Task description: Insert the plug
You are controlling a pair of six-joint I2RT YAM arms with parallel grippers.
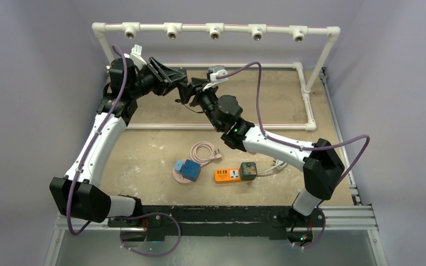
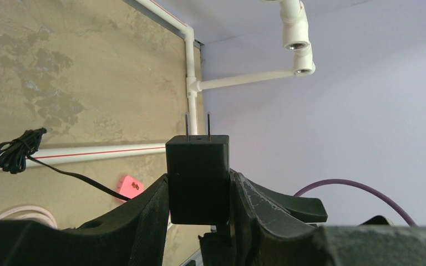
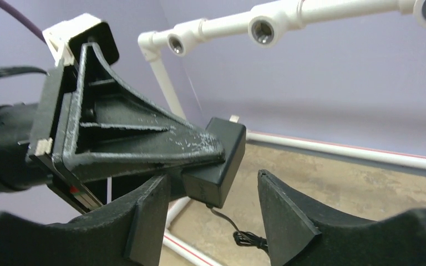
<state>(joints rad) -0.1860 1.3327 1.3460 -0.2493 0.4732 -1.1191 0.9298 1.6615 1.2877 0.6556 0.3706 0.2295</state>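
Left pincer (image 2: 199,176) grips the two-prong adapter (image 2: 197,160); I'd centre it between my open right pincer (image 3: 212,188) before squeezing

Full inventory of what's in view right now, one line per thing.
plug adapter: 1, black, held in the left gripper, prongs pointing away from it
cord: 1, black, bundled, hanging from the adapter
power strip: 1, orange, near-centre of table
green adapter: 1, dark green, on the strip's right end
blue adapter: 1, blue, on pink disc, left of strip
pink cable: 1, coiled, behind blue adapter
pipe frame: 1, white, far side
table: 1, tan
left gripper: 1, black, shut on adapter
right gripper: 1, black, open, flanking adapter
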